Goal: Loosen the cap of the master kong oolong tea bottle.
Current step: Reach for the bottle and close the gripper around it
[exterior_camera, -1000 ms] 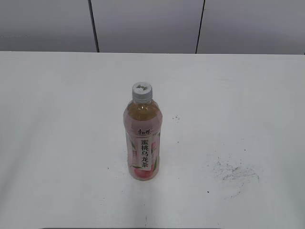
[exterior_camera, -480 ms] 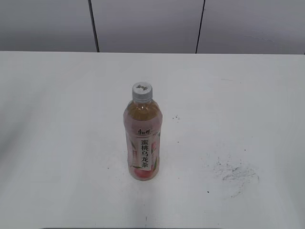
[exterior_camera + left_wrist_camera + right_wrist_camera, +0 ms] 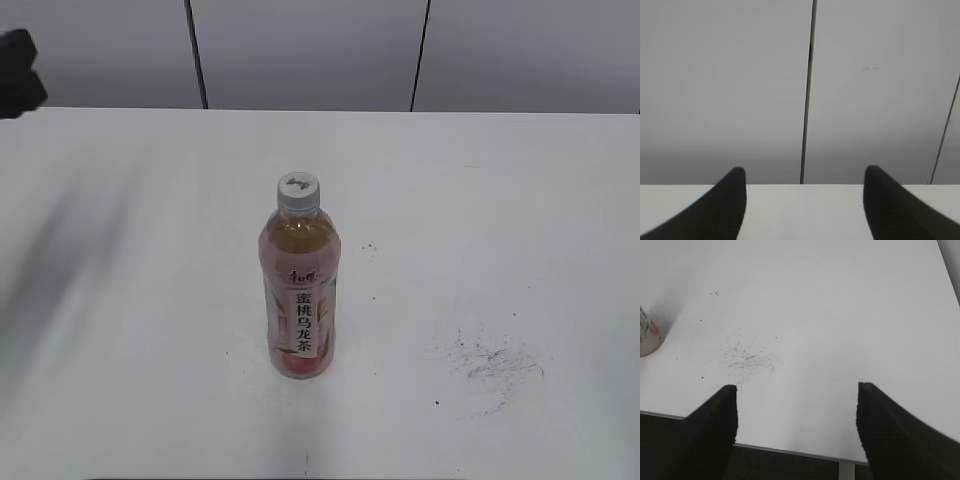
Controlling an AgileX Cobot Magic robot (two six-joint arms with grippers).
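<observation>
Standing upright mid-bench (image 3: pixel 120 300), bottle (image 3: pixel 298 300) with cap (image 3: pixel 298 190) on top; both hands, left (image 3: pixel 805 200) and right (image 3: pixel 796 415), open, empty, well apart from it.

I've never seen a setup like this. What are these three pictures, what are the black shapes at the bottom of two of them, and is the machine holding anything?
This is a robot with two arms, each ending in a two-fingered gripper. One picture comes from a camera in front, looking down at a slant on a white table. On it stands a bottle of tea, upright, its cap on. To its right the table has a dark scuffed patch.

The other two pictures come from cameras on the arms' wrists. The black shapes are gripper fingers seen from behind. The left gripper points along the table at the grey wall. The right gripper hangs above the table's near edge; the bottle's base shows at that picture's left edge.

Both grippers are open and hold nothing. Neither touches the bottle.
</observation>
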